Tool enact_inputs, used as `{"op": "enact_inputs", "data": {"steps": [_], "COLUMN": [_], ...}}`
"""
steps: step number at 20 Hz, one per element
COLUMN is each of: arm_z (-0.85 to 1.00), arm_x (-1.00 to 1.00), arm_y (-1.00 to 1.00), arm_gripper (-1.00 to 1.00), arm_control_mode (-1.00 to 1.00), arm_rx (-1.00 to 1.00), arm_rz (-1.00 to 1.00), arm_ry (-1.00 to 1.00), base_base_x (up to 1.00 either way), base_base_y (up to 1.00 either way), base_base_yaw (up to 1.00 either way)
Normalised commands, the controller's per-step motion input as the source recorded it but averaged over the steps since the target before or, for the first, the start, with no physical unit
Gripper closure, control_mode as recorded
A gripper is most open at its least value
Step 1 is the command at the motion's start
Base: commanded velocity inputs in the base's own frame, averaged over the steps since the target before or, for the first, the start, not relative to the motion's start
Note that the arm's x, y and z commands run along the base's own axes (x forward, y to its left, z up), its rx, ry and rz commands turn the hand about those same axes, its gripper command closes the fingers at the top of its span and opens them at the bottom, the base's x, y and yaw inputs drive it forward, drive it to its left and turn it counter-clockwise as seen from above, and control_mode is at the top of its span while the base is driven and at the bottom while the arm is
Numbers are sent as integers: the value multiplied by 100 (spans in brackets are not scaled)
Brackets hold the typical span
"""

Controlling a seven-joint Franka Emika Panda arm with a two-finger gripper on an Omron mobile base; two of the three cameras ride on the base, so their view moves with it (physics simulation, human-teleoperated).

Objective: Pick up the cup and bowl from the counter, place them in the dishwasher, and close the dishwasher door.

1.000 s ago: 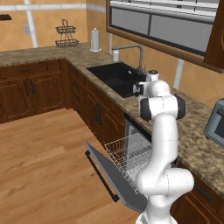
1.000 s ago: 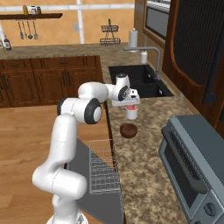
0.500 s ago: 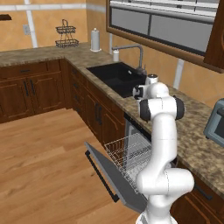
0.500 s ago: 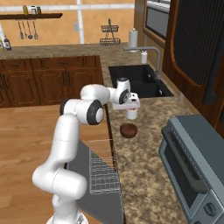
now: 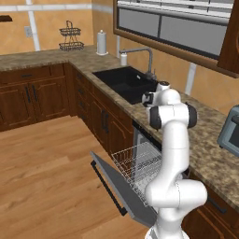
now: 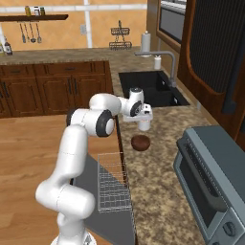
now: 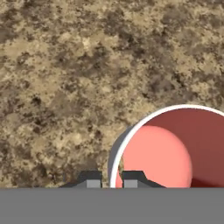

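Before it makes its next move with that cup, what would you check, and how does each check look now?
1. Hand on the cup: ok, its fingers sit either side of the rim.
2. Grip tight: cannot tell.
3. Cup clear of the counter: cannot tell.
4. Dishwasher door down: ok.
5. Rack has room: ok, nothing in it.
6. Bowl waiting on the counter: ok, beside the cup.

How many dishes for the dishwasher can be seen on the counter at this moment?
2. The cup is under the gripper, its rim between the fingertips, just before the sink. The bowl sits on the counter right beside it, toward the toaster oven. Others may be hidden behind the arm.
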Motion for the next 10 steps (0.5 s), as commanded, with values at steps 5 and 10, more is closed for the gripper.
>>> {"op": "enact_inputs", "data": {"steps": [5,10], "arm_z": [-14,0], "arm_x": [-1,-21], "arm_y": [32,88], "arm_gripper": [100,100], "arm_control_mode": [-100,-100], "arm_rx": [3,-1], "arm_rz": [1,0], "arm_ry": [-11,-2], "base_base_x": [0,0], "base_base_y": [0,0], "base_base_yaw": [0,0]}}
